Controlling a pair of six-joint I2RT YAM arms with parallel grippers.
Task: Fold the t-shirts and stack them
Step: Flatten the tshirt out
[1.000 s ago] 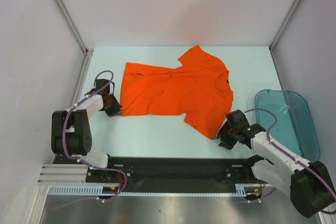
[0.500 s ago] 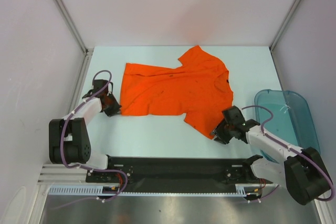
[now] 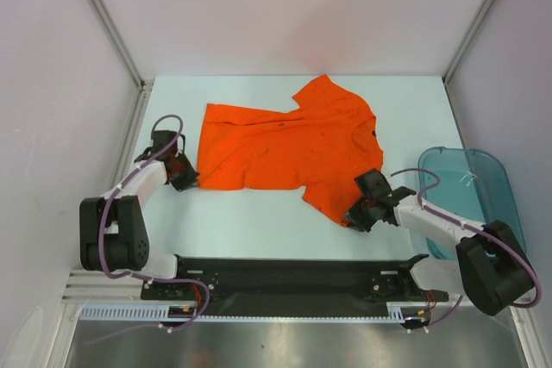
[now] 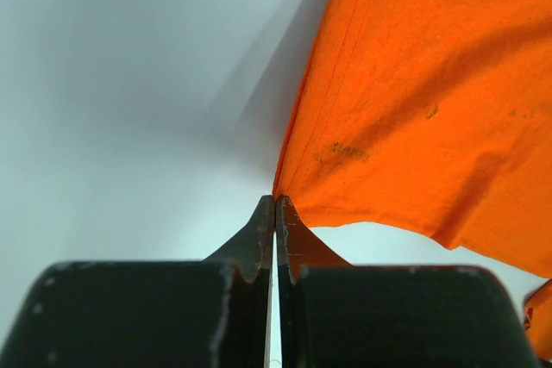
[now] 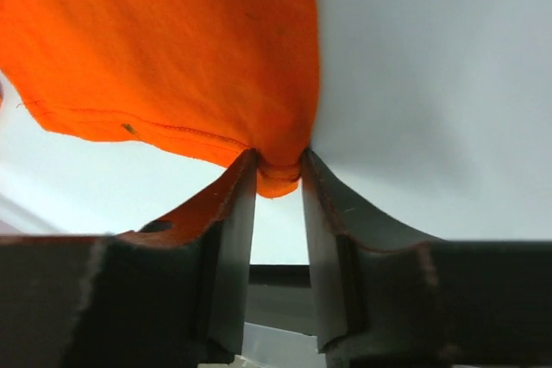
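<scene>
The orange t-shirt (image 3: 289,148) lies spread on the pale table, partly folded, with a few dark specks. My left gripper (image 3: 191,182) is at its near left corner; in the left wrist view the jaws (image 4: 275,204) are pressed together on the tip of the shirt's corner (image 4: 414,84). My right gripper (image 3: 350,217) is at the shirt's near right corner; in the right wrist view its fingers (image 5: 278,165) pinch a bunched hem of the orange shirt (image 5: 172,49) between them.
A translucent teal plastic bin (image 3: 483,200) stands at the right, beside my right arm. White walls with metal posts close the table in on the left, back and right. A black rail (image 3: 285,277) runs along the near edge.
My right gripper moved left and forward from beside the shirt onto its near right corner and closed on the hem. My left gripper stayed at the near left corner.
</scene>
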